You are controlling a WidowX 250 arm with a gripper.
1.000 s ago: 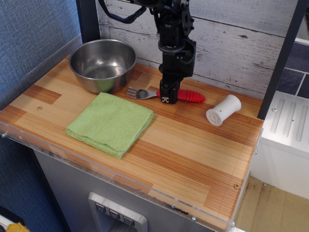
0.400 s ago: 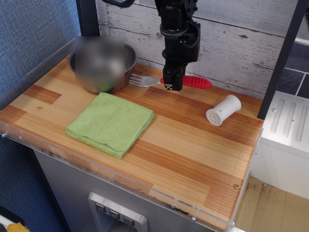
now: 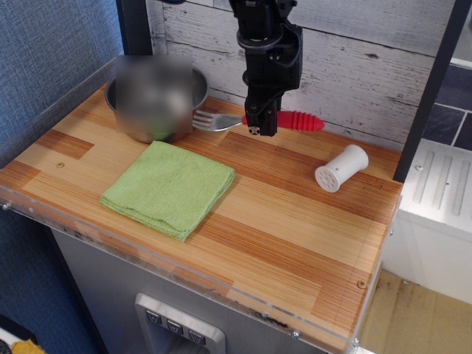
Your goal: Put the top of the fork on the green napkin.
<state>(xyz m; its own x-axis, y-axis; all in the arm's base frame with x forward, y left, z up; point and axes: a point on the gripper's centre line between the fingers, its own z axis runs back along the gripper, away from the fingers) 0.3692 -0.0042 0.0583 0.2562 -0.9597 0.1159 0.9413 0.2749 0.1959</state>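
The fork has a ribbed red handle [image 3: 299, 120] and a silver tined head [image 3: 209, 120]. My black gripper [image 3: 259, 125] is shut on the fork near where the handle meets the metal and holds it level, lifted above the wooden counter. The tined head points left, close to the rim of the steel bowl. The green napkin [image 3: 171, 187] lies flat on the counter, in front of and to the left of the fork, apart from it.
A steel bowl [image 3: 156, 96], partly blurred, stands at the back left. A white shaker with holes [image 3: 341, 168] lies on its side at the right. A white plank wall runs behind. The counter's clear plastic edge [image 3: 184, 269] runs along the front.
My gripper has lifted the fork off the counter and carried it up and slightly left. The napkin, bowl and shaker have not moved.
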